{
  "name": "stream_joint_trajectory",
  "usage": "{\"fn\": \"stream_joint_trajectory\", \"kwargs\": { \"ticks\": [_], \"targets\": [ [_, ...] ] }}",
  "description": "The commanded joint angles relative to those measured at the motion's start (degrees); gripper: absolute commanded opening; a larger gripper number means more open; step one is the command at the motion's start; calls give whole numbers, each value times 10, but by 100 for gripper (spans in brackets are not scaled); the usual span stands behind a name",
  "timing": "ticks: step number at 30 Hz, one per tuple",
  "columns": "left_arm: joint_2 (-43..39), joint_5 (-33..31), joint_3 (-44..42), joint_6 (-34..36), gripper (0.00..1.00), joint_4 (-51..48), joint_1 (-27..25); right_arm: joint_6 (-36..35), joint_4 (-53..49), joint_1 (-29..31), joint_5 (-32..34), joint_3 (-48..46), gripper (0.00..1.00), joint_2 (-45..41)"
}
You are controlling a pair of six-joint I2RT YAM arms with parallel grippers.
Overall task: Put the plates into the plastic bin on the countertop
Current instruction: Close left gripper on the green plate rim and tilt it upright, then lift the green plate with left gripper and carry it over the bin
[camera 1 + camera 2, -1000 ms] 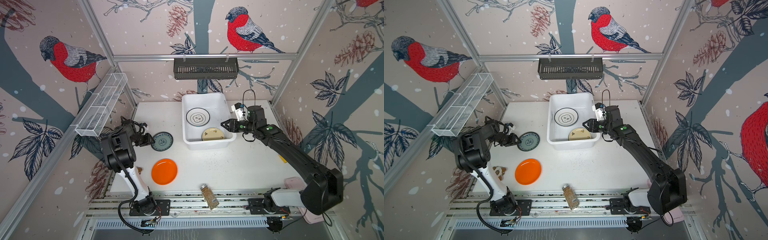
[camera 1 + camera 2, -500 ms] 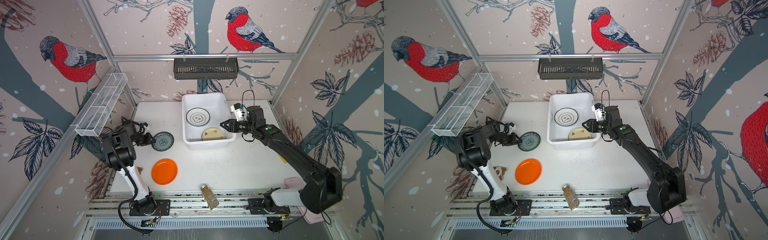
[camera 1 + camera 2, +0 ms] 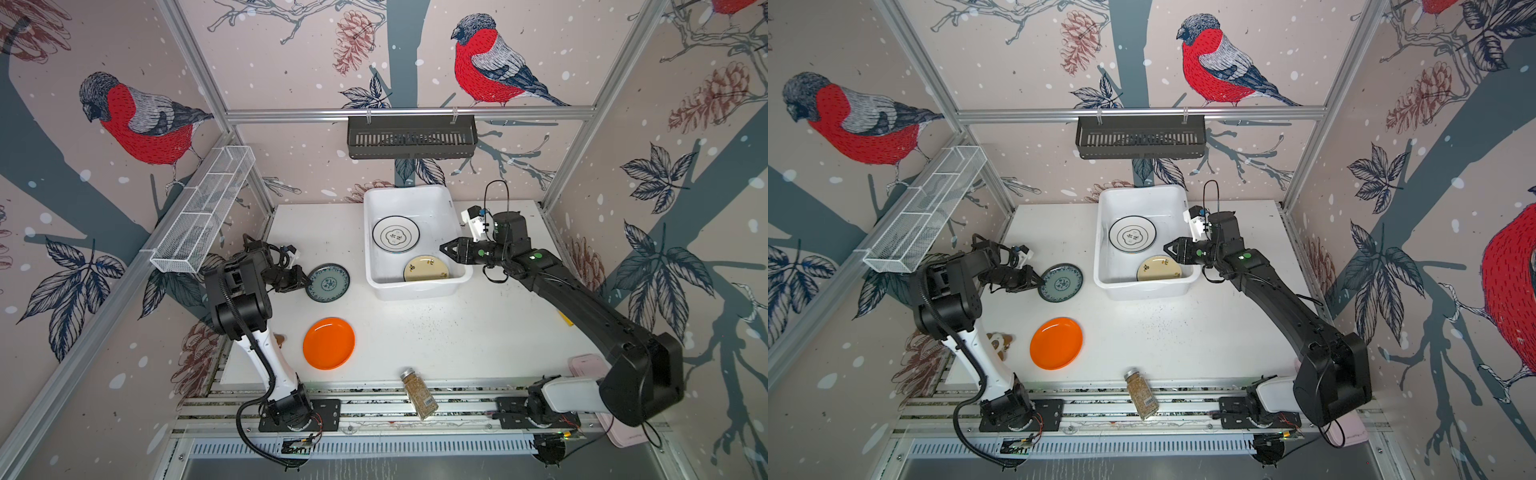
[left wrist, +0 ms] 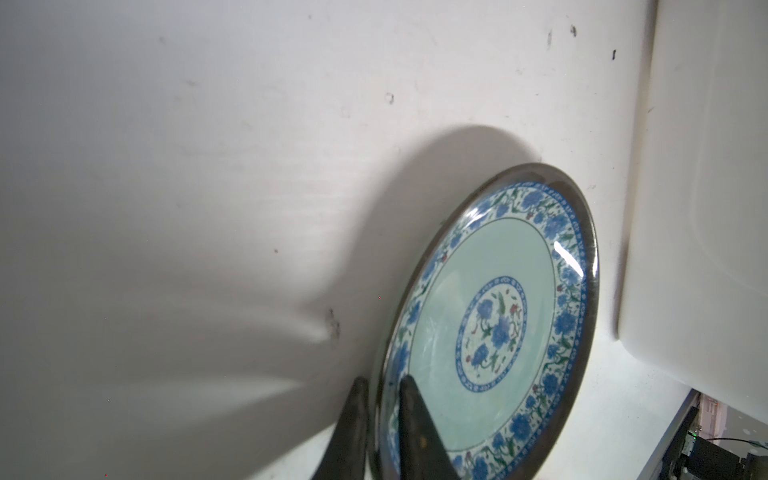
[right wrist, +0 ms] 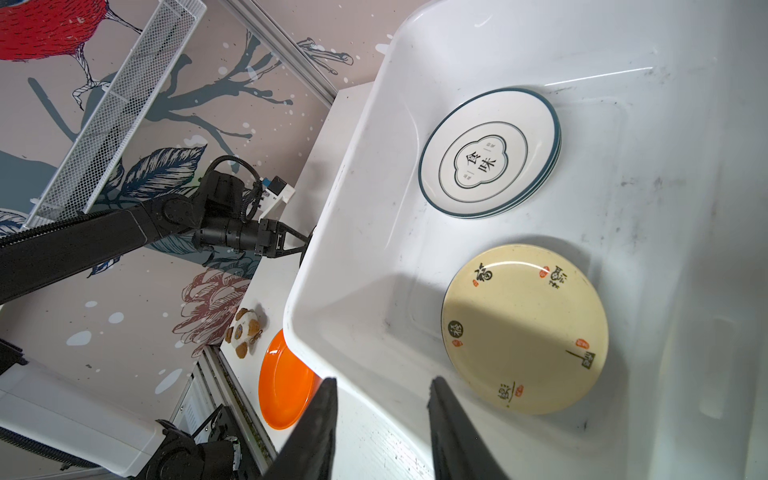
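A teal-patterned plate lies left of the plastic bin on the countertop. My left gripper is shut on its near rim, one finger above and one below. An orange plate lies nearer the front. In the bin are a white plate with a black rim and a cream plate. My right gripper hangs open over the bin's right front corner, holding nothing.
A spice jar lies on the front rail. A small toy sits by the left arm's base. A black slotted basket hangs on the back wall and a white wire tray on the left wall.
My left gripper's jaws have closed onto the teal plate's rim. The plate has barely shifted. The right arm has stayed almost still.
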Motion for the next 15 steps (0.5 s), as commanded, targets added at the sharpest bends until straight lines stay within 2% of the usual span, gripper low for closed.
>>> {"fn": "stream_joint_trajectory", "kwargs": {
  "ticks": [1,2,12,15],
  "targets": [
    [3,-8,-2,-1,14,-1,1,3,15,1,-7,3,38,2],
    [3,-8,-1,-1,10,-1,0,3,14,1,-8,4,38,3],
    [1,5,2,-10,0,-1,1,3,14,1,-8,7,38,7],
    [-3,11,5,-11,0,-6,1,3,14,1,-8,6,38,8]
  ]
}}
